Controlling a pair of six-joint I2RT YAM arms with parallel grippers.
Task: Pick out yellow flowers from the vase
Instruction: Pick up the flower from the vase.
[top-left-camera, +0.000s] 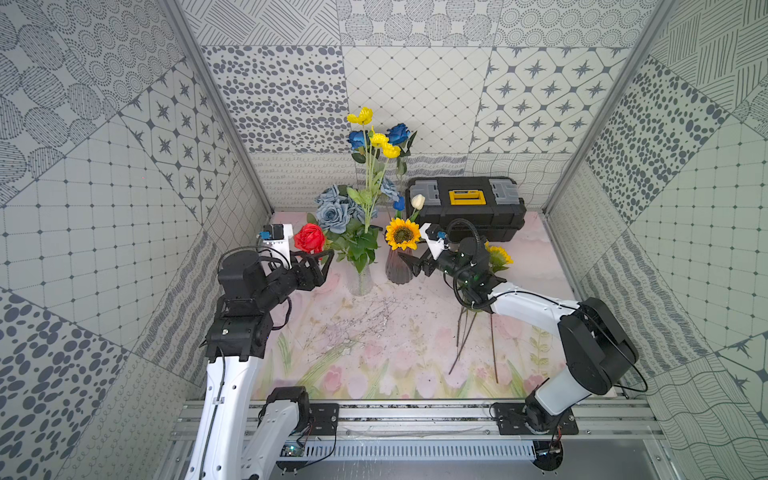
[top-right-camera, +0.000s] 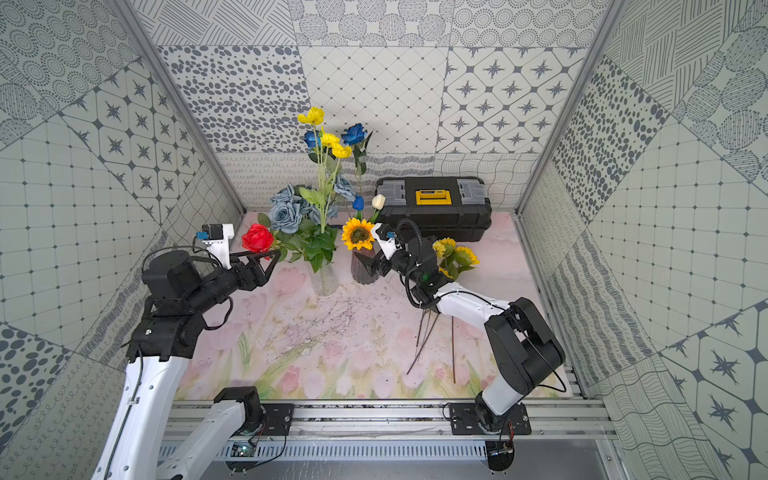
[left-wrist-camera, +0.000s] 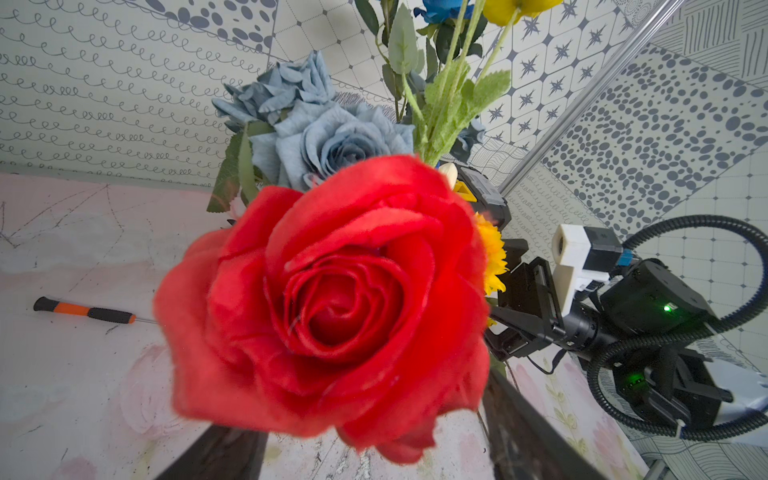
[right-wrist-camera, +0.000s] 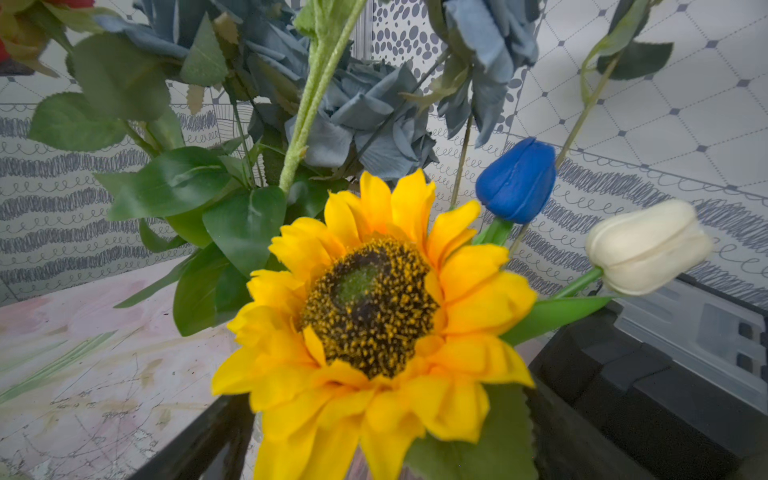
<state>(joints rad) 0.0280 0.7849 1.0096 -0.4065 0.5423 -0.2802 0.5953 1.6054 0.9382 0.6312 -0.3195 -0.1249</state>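
Observation:
A sunflower (top-left-camera: 402, 234) stands in the dark ribbed vase (top-left-camera: 398, 268) with a white tulip (top-left-camera: 418, 201) and a blue tulip (right-wrist-camera: 517, 180). My right gripper (top-left-camera: 409, 264) is open, its fingers on either side of the vase neck just under the sunflower (right-wrist-camera: 374, 316). A tall spray of yellow flowers (top-left-camera: 384, 145) rises from the clear glass vase (top-left-camera: 360, 282) among grey-blue roses (top-left-camera: 332, 214). Other yellow flowers (top-left-camera: 498, 255) lie on the table behind my right arm. My left gripper (top-left-camera: 322, 259) is open under a red rose (left-wrist-camera: 332, 299).
A black toolbox (top-left-camera: 465, 208) with a yellow handle stands at the back right, close behind the dark vase. An orange-and-black screwdriver (left-wrist-camera: 85, 311) lies on the table behind the clear vase. Long dark stems (top-left-camera: 465, 332) stretch across the mat by the right arm.

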